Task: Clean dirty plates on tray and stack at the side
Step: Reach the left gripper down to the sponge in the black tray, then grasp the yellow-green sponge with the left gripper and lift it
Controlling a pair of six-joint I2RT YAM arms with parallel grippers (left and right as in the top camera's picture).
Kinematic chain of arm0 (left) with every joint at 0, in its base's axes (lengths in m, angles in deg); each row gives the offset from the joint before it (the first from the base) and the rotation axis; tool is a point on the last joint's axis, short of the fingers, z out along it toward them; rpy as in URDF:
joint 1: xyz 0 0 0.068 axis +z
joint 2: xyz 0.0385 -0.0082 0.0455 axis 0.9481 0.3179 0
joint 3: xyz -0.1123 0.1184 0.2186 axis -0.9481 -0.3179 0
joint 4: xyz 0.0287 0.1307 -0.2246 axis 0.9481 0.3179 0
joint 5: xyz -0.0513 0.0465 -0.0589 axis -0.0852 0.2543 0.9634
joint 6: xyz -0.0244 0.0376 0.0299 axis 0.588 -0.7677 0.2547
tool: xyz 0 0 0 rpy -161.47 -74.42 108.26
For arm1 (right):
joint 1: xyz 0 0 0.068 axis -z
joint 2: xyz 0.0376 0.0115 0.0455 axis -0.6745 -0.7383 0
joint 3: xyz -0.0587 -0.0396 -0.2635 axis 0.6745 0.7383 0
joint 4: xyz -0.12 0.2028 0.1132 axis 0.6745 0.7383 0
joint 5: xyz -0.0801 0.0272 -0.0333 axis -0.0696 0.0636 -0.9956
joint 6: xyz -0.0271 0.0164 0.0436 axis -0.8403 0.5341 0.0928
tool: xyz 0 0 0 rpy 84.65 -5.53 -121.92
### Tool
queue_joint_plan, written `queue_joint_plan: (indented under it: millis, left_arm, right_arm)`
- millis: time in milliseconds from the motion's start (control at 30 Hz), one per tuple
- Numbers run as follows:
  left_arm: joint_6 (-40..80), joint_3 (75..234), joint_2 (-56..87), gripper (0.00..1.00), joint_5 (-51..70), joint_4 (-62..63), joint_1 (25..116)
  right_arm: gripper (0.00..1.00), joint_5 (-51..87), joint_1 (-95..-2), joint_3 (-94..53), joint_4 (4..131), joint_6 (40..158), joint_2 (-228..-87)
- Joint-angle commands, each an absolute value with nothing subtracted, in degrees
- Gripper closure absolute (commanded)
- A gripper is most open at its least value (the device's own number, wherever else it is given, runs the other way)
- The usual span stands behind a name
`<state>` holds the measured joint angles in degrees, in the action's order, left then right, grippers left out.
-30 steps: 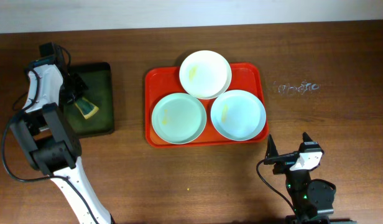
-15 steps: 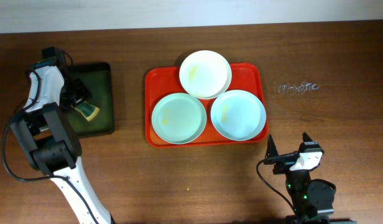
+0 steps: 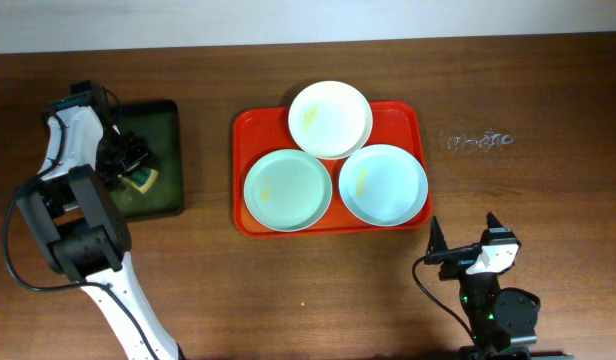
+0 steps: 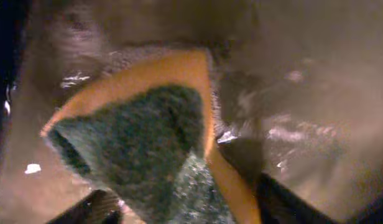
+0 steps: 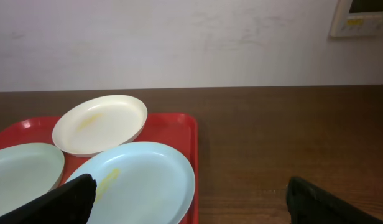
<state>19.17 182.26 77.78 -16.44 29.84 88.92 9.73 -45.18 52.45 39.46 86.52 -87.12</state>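
Three plates lie on the red-orange tray [image 3: 243, 130]: a white plate [image 3: 330, 119] at the back and two mint-blue plates [image 3: 288, 189] [image 3: 383, 185] in front, with faint yellow smears. My left gripper [image 3: 128, 165] hangs over the dark green tray [image 3: 166, 198], open, its fingers straddling a yellow-and-green sponge [image 3: 143, 180]. Seen from the left wrist, the sponge [image 4: 135, 124] fills the space between the jaws of the left gripper [image 4: 188, 208]. My right gripper [image 3: 463, 227] stands open near the front edge, right of the red tray. From the right wrist, the near mint-blue plate [image 5: 142, 180] and the white plate [image 5: 101, 123] show.
The dark green tray sits at the far left, well apart from the red tray. A small scuffed mark [image 3: 475, 141] shows on the brown table to the right of the red tray. Bare wood lies right of the red tray [image 5: 272, 155].
My left gripper has opened from shut and settled lower over the sponge in the green tray. The right arm and the plates have not moved.
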Motion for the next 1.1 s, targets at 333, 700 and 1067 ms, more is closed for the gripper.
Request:
queue_joint_plan:
  millis: [333,700,1067]
  left_arm:
    - [17.2,185.7,78.3,0.01,-16.3,37.9,89.3]
    - [17.2,185.8,78.3,0.01,-20.3,31.1,89.3]
    - [17.2,184.3,78.3,0.58,-20.5,24.0,89.3]
  right_arm:
    - [0.02,9.2,-45.0,52.9,39.7,86.8,-86.7]
    - [0.02,9.2,-45.0,52.9,39.7,86.8,-86.7]
    - [0.02,9.2,-45.0,52.9,39.7,86.8,-86.7]
